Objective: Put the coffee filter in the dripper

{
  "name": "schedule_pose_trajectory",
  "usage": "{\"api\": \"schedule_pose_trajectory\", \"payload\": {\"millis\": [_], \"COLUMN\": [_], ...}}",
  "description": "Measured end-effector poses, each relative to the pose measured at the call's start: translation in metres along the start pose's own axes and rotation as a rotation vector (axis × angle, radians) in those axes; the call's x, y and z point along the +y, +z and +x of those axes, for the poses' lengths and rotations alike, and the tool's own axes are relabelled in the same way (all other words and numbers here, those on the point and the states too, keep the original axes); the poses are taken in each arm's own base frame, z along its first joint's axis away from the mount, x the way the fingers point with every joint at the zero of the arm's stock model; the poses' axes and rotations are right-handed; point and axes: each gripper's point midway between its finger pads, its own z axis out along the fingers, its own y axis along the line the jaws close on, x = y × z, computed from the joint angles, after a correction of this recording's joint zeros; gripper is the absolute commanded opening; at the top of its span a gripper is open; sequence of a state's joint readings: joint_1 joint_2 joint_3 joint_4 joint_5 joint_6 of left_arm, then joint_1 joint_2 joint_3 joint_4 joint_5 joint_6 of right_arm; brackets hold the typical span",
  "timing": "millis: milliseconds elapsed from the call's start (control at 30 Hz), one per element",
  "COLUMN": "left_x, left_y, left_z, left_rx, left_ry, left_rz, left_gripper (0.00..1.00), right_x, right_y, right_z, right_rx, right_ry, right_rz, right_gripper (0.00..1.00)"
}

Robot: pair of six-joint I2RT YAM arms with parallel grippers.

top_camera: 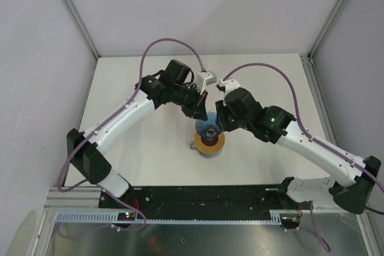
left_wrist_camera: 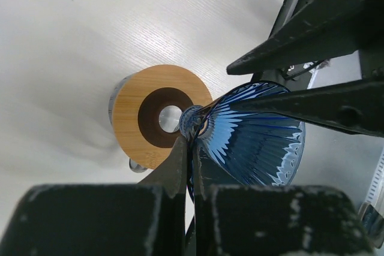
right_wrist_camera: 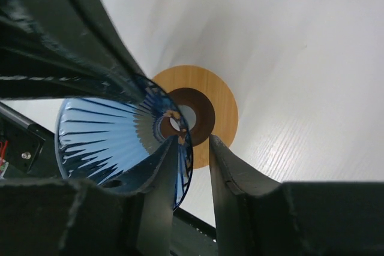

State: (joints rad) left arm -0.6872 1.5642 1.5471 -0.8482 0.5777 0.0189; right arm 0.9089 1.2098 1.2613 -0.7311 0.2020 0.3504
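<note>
The dripper (top_camera: 208, 125), a blue ribbed translucent cone, hangs tilted on its side just above a grey cup. My left gripper (top_camera: 201, 115) is shut on the thin wall of the dripper (left_wrist_camera: 258, 136) at its wide rim, with the left gripper (left_wrist_camera: 191, 139) tips pressed together on it. My right gripper (right_wrist_camera: 193, 138) straddles the rim of the dripper (right_wrist_camera: 108, 142). One finger is inside the cone against the wall, and the other stands outside with a clear gap. The coffee filter is out of view.
The grey cup with an orange-tan ring top (top_camera: 209, 143) stands on the white table right under the cone. The ring top (left_wrist_camera: 150, 115) has a dark centre hole. The right arm's fingers (left_wrist_camera: 288, 52) cross the upper right of the left wrist view.
</note>
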Motion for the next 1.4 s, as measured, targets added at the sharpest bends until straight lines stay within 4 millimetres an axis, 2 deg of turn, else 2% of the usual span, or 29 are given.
{"api": "schedule_pose_trajectory", "payload": {"millis": [67,233,300,667,900,1167,1400], "left_x": [-0.003,-0.003,-0.003,0.012,0.015,0.022,0.022], "left_y": [0.000,0.001,0.001,0.016,0.018,0.021,0.021], "left_z": [0.000,-0.001,0.000,0.006,0.012,0.029,0.030], "left_rx": [0.000,-0.001,0.003,0.039,0.050,0.090,0.091], "left_ry": [-0.010,-0.023,-0.029,-0.070,-0.103,-0.141,-0.144], "left_rz": [0.013,0.014,0.013,0.007,0.015,0.007,0.006], "left_gripper": [0.00,0.00,0.00,0.00,0.00,0.00,0.00], "right_x": [-0.004,-0.002,-0.003,-0.015,-0.012,-0.006,-0.006], "right_y": [0.003,0.008,0.009,0.026,0.031,0.043,0.044], "right_z": [0.004,0.004,0.002,0.012,0.016,0.030,0.030], "right_rx": [0.021,0.036,0.035,0.122,0.170,0.242,0.244], "right_ry": [0.006,0.018,0.037,0.086,0.117,0.116,0.114], "right_rz": [0.019,0.019,0.024,0.012,-0.052,-0.084,-0.088], "right_gripper": [0.28,0.04,0.01,0.00,0.00,0.00,0.00]}}
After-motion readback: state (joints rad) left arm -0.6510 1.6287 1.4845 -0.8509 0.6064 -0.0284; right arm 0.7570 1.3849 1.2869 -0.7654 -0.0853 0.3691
